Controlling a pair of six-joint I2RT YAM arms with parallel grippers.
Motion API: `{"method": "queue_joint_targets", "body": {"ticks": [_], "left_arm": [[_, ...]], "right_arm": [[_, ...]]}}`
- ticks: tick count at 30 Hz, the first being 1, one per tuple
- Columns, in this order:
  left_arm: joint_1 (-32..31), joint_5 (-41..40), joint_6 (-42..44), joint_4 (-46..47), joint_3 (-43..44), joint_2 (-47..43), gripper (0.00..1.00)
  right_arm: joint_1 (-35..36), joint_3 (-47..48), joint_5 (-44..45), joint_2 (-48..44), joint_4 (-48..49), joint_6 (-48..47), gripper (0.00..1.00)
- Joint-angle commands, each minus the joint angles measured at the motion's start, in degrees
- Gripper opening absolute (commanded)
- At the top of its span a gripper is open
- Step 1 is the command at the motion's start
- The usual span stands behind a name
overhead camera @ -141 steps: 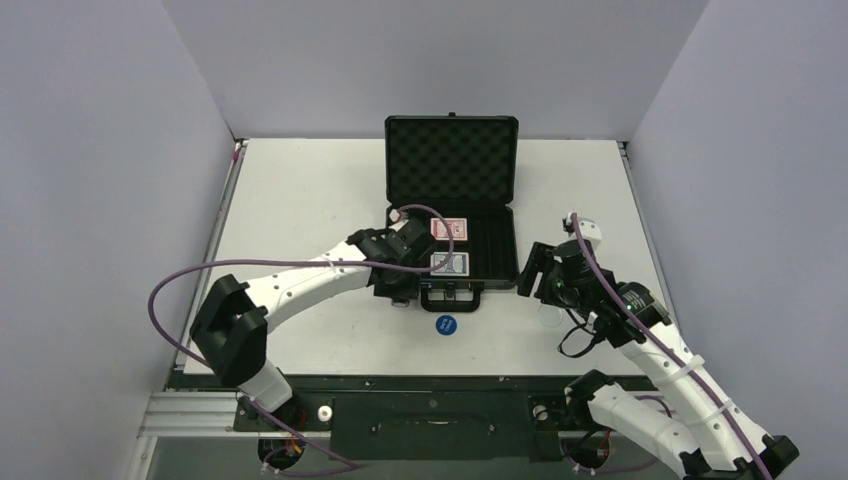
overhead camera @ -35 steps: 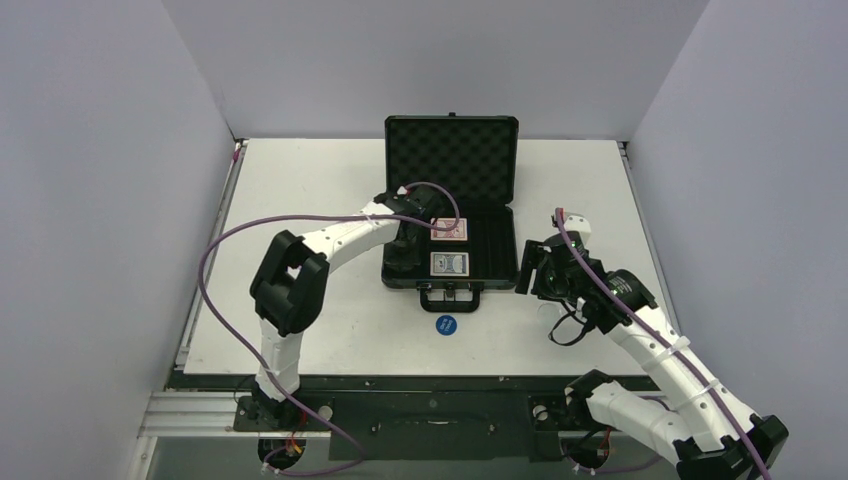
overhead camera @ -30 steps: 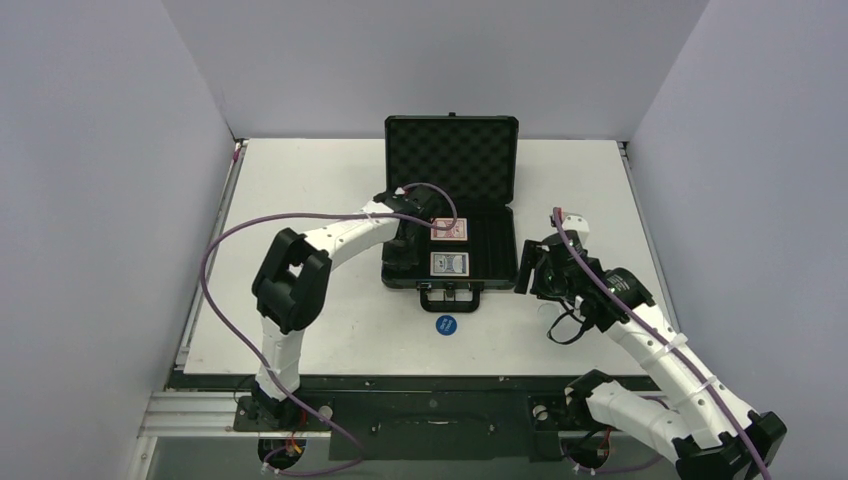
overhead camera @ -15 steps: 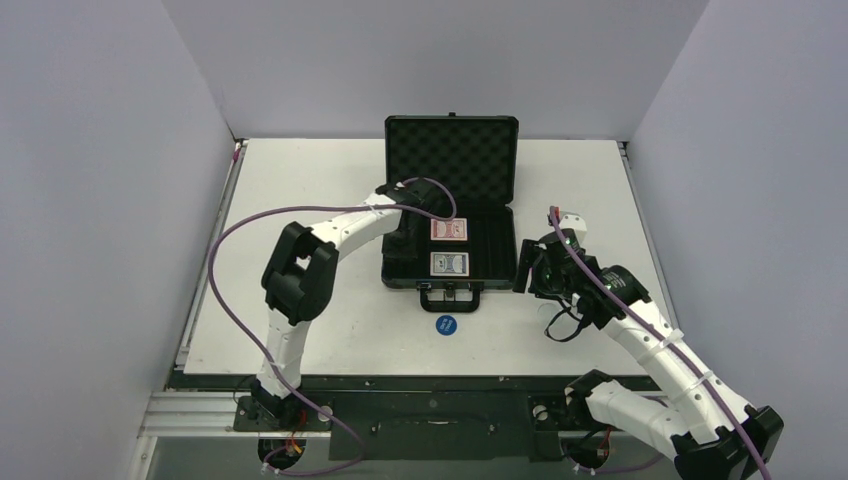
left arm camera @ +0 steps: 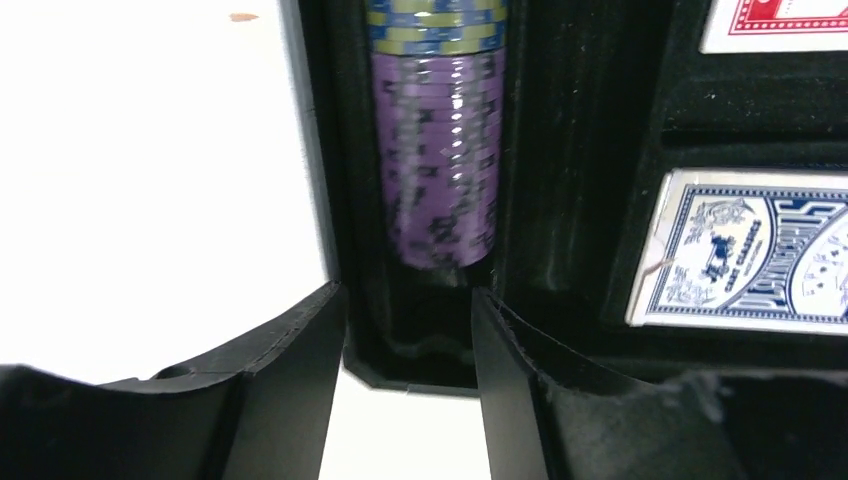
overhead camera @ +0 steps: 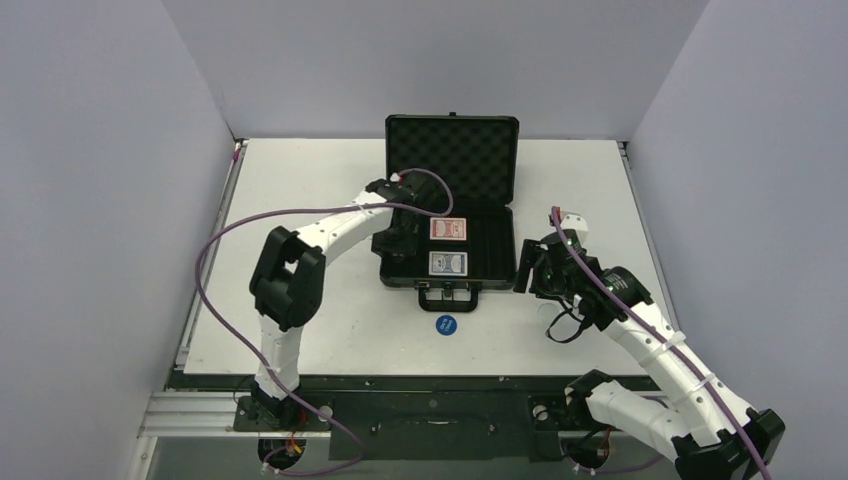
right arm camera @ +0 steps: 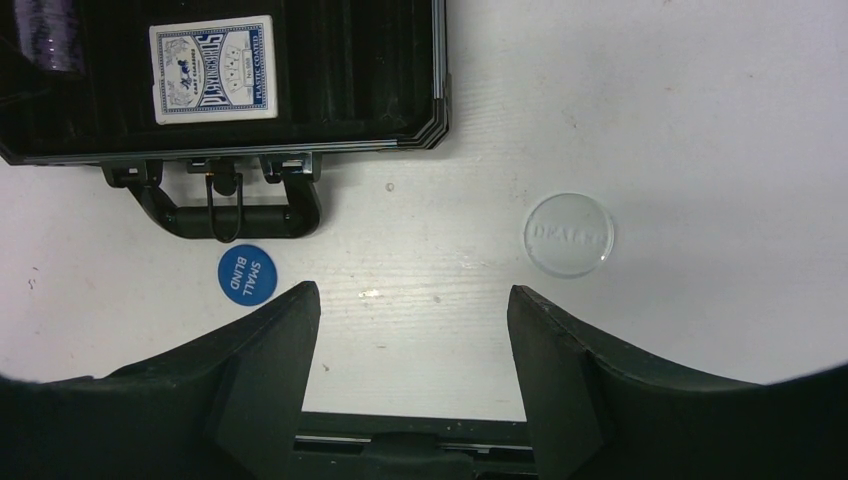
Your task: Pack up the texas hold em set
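Both jaws stand apart, empty: left near chip stack (left arm camera: 437, 150), right over table (right arm camera: 700, 100).

My gripper (right arm camera: 412, 295) hangs above the white table (right arm camera: 700, 100), its two black fingers (right arm camera: 262, 370) spread wide with bare tabletop showing between them. Up and to the left lies the open black case (right arm camera: 380, 60), its front wall and right corner turned toward me. Its handle (right arm camera: 232, 212) lies flat on the table in front of it. Inside, a blue card deck (right arm camera: 213, 70) lies flat in a recess, and a blurred sliver of purple chips (right arm camera: 45, 40) shows at the far left. A blue disc (right arm camera: 245, 274) printed SMALL BLIND lies just below the handle. A clear disc (right arm camera: 568, 234) marked DEALER lies to the right, apart from the case.
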Motion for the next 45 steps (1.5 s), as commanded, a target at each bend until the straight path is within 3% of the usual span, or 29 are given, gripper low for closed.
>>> {"method": "queue_joint_targets", "body": {"ticks": [1, 8, 14, 17, 20, 30, 45], "left_arm": [[0.98, -2.98, 1.20, 1.07, -1.27, -9.36, 0.51], [1.24, -0.90, 3.11, 3.62, -5.26, -19.22, 0.72], [2.12, 0.72, 4.20, 5.98, -9.37, -27.87, 0.82], [2.39, -0.89, 4.18, 8.28, -15.14, -34.06, 0.87], [3.16, -2.95, 3.72, 11.72, -21.17, -40.07, 0.99], [5.88, -6.78, 4.68, 16.31, -39.36, -65.15, 0.96], [5.90, -9.93, 2.91, 12.87, -52.24, -81.72, 0.96]], "right_arm": [[-0.51, 1.21, 0.70, -1.49, 0.86, -0.29, 0.65], [-0.42, 0.93, -0.42, -2.45, 1.04, 0.59, 0.65], [-0.42, 0.56, -0.90, -2.79, 0.94, 1.61, 0.65], [-0.42, 0.87, -1.04, -3.03, 0.61, 1.89, 0.65], [-0.42, 1.09, -0.82, -3.43, -0.09, 2.34, 0.66], [-0.51, -0.54, 4.34, -4.98, -5.40, 6.84, 0.78], [-1.09, -4.40, 6.57, -1.12, -7.73, 14.88, 0.84]]}}
